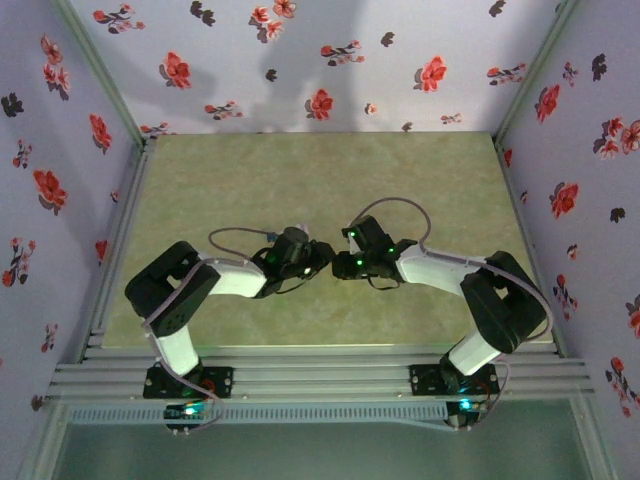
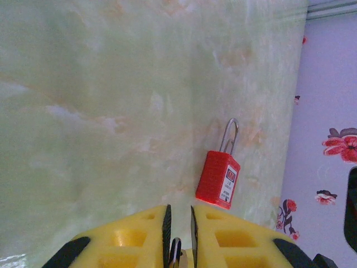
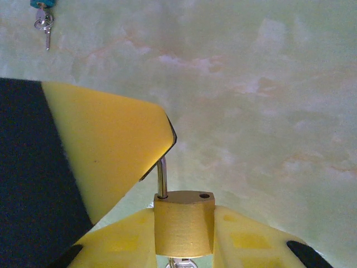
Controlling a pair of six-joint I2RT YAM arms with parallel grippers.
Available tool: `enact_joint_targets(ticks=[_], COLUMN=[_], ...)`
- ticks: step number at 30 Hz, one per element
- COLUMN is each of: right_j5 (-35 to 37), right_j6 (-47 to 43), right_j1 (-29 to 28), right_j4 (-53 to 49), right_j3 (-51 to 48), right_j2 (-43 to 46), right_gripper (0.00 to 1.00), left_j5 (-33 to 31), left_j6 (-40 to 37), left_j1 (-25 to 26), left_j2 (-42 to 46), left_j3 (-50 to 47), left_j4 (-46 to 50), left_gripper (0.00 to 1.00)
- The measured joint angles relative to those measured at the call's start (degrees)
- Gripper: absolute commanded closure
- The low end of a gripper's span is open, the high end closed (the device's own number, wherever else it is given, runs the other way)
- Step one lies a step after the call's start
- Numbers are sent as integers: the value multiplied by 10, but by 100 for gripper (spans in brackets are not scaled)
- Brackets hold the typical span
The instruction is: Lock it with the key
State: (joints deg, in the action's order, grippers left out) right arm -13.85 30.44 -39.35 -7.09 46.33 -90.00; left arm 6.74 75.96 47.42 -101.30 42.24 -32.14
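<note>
Right gripper [image 3: 184,226] pinches the brass padlock [image 3: 183,215], steel shackle [image 3: 162,178] up, over mid-bench [image 1: 300,180]. Left gripper [image 2: 178,218] is nearly closed at that shackle; I can't tell if it grips. Small keys on a teal tag [image 3: 43,22] lie apart, and a red plastic padlock [image 2: 218,178] lies near the bench edge.

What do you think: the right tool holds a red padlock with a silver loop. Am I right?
No. The right tool holds a gold-coloured metal padlock with a silver loop, as the right wrist view shows.
</note>
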Motion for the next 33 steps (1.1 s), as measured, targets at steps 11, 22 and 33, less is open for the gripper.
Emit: enact_joint_targets(ticks=[11,22,33], right_j5=[-5,-17,-31], right_j6=[0,0,0], right_j1=[0,0,0], right_j4=[0,3,14], right_j3=[0,-4,-4], right_j2=[0,0,0], right_gripper=[76,77,77], left_j5=[4,11,18], left_j6=[-7,-21,-32], left_j1=[-3,-9,-17], left_j2=[0,0,16], left_j3=[0,0,0], left_j4=[10,22,41], left_gripper=[83,83,87])
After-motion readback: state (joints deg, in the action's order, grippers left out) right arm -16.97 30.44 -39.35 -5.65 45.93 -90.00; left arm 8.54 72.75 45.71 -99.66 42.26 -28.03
